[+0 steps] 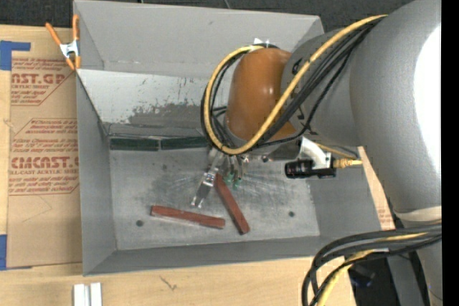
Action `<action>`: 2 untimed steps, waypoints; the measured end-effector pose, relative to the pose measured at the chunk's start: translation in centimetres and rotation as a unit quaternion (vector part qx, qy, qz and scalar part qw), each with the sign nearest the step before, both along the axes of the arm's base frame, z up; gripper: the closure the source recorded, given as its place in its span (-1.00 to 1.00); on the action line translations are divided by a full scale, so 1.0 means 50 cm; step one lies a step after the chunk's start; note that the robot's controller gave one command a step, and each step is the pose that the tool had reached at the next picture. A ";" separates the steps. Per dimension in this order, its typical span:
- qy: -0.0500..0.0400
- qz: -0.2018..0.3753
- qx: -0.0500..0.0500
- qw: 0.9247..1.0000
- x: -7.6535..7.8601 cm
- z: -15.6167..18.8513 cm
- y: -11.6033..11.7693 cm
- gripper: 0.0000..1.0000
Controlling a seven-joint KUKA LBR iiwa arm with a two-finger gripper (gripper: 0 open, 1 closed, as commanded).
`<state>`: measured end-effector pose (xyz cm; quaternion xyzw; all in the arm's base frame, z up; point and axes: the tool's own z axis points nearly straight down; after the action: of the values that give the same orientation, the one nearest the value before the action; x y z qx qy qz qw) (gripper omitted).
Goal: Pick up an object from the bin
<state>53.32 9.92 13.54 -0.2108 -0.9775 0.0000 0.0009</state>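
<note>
Grey metal of the bin (136,183) carries two red-brown sticks: the level stick (188,217) lies near the front wall, and the slanted stick (235,211) has its upper end just beside the gripper (217,181). Whether the jaws are apart or together I cannot tell. For a good grasp, I think they should close across the narrow width and lift straight.

bin (143,183): grey metal, scuffed matt | brown stick (188,218): matt | wrist cover (257,93): glossy orange
</note>
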 end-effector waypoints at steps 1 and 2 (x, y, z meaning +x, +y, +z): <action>-0.001 0.001 0.000 1.000 0.001 0.000 -0.001 -1.00; -0.004 -0.017 0.001 1.000 -0.083 -0.117 0.027 1.00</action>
<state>49.17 11.29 7.67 -0.2278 -0.9737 -0.0020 -0.0027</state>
